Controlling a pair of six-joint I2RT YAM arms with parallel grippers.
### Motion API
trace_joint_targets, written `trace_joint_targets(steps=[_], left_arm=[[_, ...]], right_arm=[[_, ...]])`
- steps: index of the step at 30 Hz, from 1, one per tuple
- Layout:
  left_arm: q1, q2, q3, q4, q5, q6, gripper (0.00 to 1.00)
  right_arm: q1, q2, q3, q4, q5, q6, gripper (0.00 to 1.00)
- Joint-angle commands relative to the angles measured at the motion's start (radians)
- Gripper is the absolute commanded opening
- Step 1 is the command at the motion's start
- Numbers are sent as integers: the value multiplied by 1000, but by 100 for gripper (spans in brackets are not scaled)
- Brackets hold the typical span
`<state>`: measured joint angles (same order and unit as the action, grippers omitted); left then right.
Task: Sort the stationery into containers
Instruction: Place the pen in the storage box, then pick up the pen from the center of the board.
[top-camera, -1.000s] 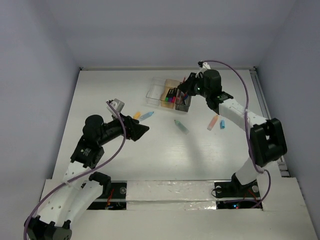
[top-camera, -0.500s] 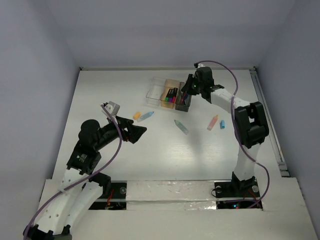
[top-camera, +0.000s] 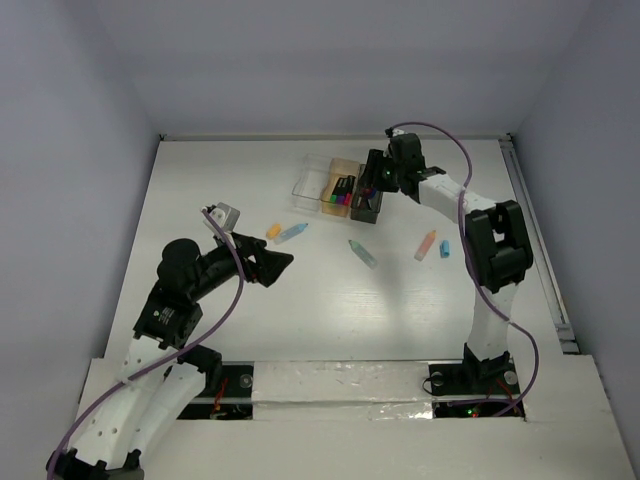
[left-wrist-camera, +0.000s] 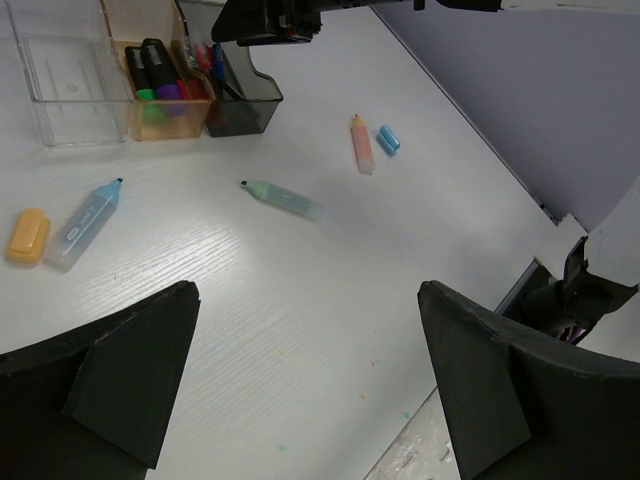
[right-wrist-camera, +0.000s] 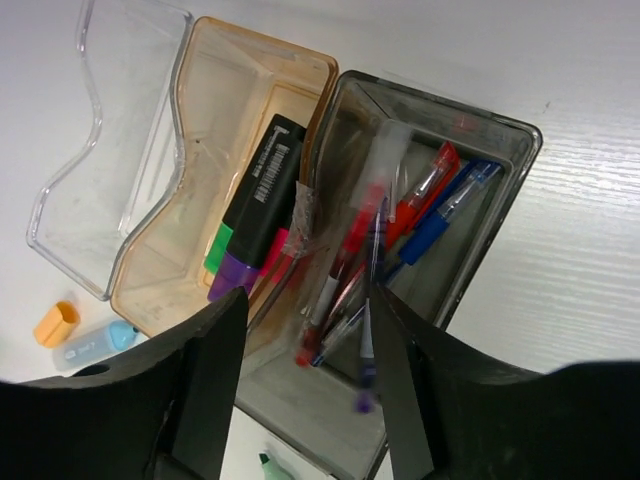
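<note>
Seen from above, the white bench (top-camera: 200, 180) is shut in by plain pale-grey walls (top-camera: 80, 120). At its far middle three boxes stand touching in a row: the clear box (top-camera: 308, 190) on the left, the tan box (top-camera: 335, 166) in the middle and the dark grey box (top-camera: 365, 213) on the right. The right pincer (top-camera: 373, 184) hangs over the dark grey box and hides part of it. Loose on the bench lie an orange piece (top-camera: 273, 231) just beside a light-blue marker (top-camera: 292, 233), a green marker (top-camera: 363, 253) in the middle, and to the right a peach marker (top-camera: 426, 245) beside a blue piece (top-camera: 445, 248). The left pincer (top-camera: 280, 267) hovers just near of the light-blue marker.

From the left wrist, that pincer's jaws stand wide apart and empty over bare bench. The green marker lies slantwise, its dark tip towards the boxes. The peach marker's long axis runs near to far.

From the right wrist, the jaws are parted and empty, directly above the dark grey box. Red and blue pens (right-wrist-camera: 420, 215) lie slanted along its length. Black-bodied markers (right-wrist-camera: 258, 205) lie lengthwise in the tan box.
</note>
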<state>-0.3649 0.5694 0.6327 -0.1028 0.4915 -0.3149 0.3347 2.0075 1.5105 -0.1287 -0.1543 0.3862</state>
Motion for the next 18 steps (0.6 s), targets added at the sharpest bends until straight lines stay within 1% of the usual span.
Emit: trace_joint_targets(steps=[1,3,6,7,8,9,11,13,15,16,18], left_arm=[[-3,1,12,25,-10,2,90],[-3,1,12,25,-14,2,90],[-3,1,12,23,-16,0,90],[-3,1,12,23,-18,2,90],[-3,1,12,23,-19,2,90],[-3,1,12,22,-19,2,90],[-3,-2,12,25,-19,2,90],[-3,-3,13,25,-19,2,90],[-3,-6,15,25,-18,3,90],[-3,-6,15,26,-18,2,90],[-3,-11,18,28,-18,5,90]], right_arm=[[-2,-59,53,-25,10,-26,60],[-2,-81,30,-20,7,-26,62],[-2,-168,-47,11,-13,-21,62],[18,-200,-118,30,-17,-24,59],[30,-270,-157,35,-17,-29,57],[42,-304,-232,31,-7,-38,52],[85,-386,-301,11,5,-52,50],[110,-414,-375,-55,21,-73,50],[144,-432,-410,-101,54,-96,53],[153,-428,-418,-159,67,-122,58],[180,-408,-412,-213,81,-154,64]])
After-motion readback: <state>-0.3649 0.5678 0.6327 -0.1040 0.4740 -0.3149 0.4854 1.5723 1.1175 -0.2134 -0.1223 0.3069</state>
